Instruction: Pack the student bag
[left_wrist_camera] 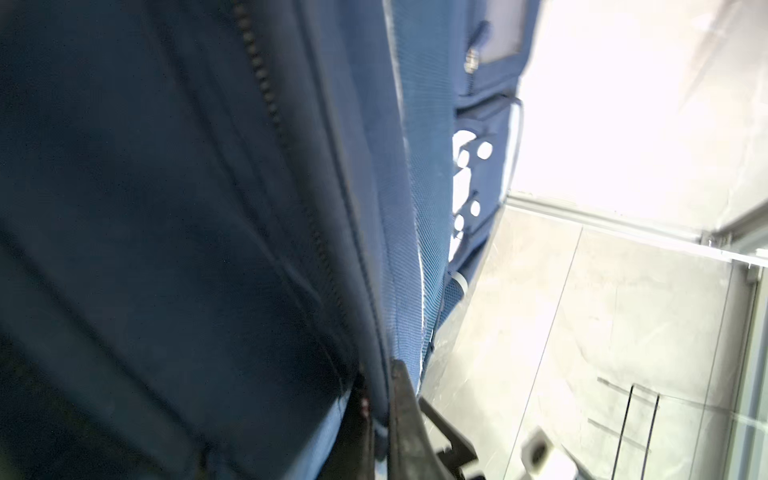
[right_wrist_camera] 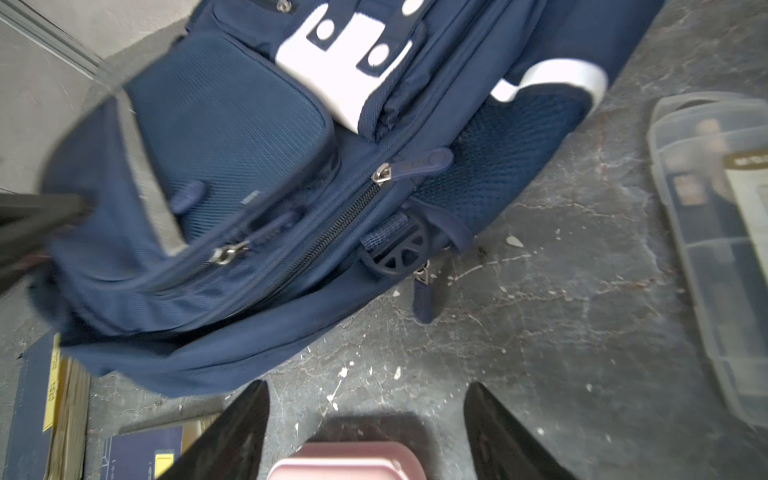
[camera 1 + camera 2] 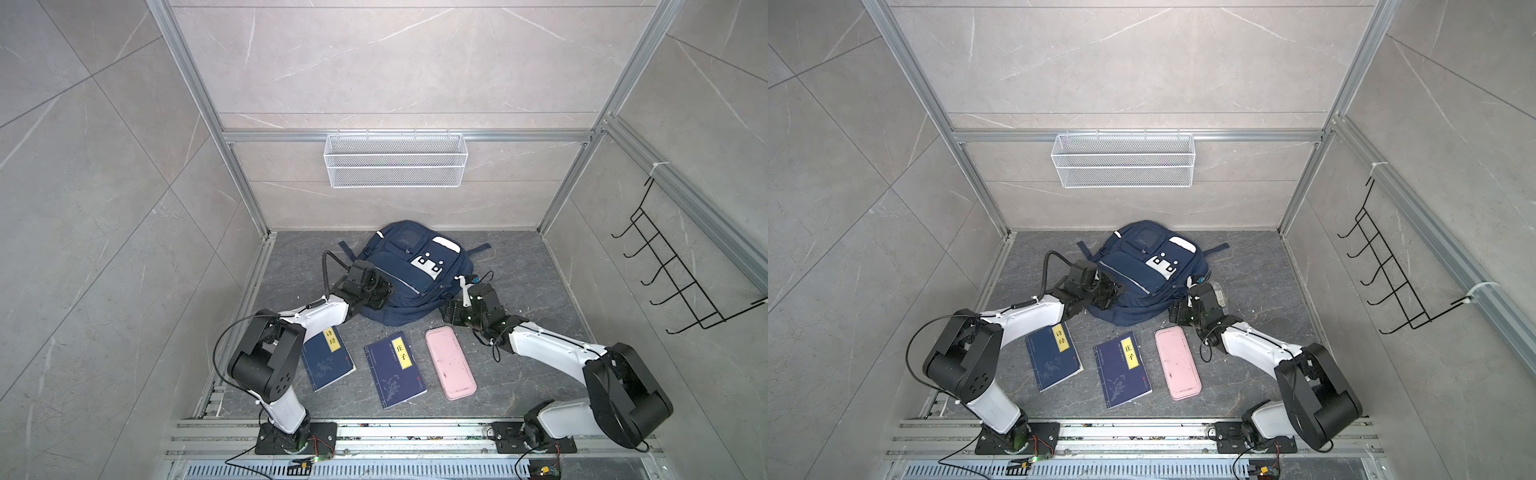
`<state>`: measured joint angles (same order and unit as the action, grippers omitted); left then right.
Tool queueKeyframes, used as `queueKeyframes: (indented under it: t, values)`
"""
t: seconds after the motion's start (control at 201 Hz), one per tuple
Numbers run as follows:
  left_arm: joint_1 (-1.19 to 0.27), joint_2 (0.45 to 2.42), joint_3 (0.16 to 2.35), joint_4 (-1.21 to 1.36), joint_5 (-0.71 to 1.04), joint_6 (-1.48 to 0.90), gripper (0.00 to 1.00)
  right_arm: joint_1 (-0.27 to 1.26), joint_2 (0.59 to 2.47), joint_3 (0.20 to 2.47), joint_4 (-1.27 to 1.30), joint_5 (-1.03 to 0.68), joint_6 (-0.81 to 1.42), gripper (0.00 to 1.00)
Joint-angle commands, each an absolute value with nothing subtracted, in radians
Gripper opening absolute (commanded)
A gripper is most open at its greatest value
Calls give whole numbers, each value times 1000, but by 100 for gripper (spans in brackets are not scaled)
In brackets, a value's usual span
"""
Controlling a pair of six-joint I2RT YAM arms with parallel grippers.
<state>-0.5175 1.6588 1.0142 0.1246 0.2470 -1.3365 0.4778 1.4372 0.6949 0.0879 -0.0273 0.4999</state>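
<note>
Now pinched at left flank: student bag (image 3: 409, 266), flat at rear middle of tabletop (image 3: 519, 270), left fingers (image 1: 403, 415) clamped on its fabric.
With right fingers (image 2: 232, 436) apart, empty, beside its near right corner; zip pull (image 2: 419, 162) straight ahead of them.

student bag (image 3: 395, 266): matt woven cloth, metal zips
pink case (image 3: 451, 363): smooth plastic
tabletop (image 3: 532, 270): dark veined stone look, matt
</note>
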Motion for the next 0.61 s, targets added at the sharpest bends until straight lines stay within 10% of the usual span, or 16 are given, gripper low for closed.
queueKeyframes:
  t: [0.0,0.602]
  values:
    - [-520,1561,1089,90,286,-1248,0,483,1488,748,19,-39,480,73]
    - [-502,1511,1252,-117,330,-1111,0,477,1522,759,68,-114,450,63]
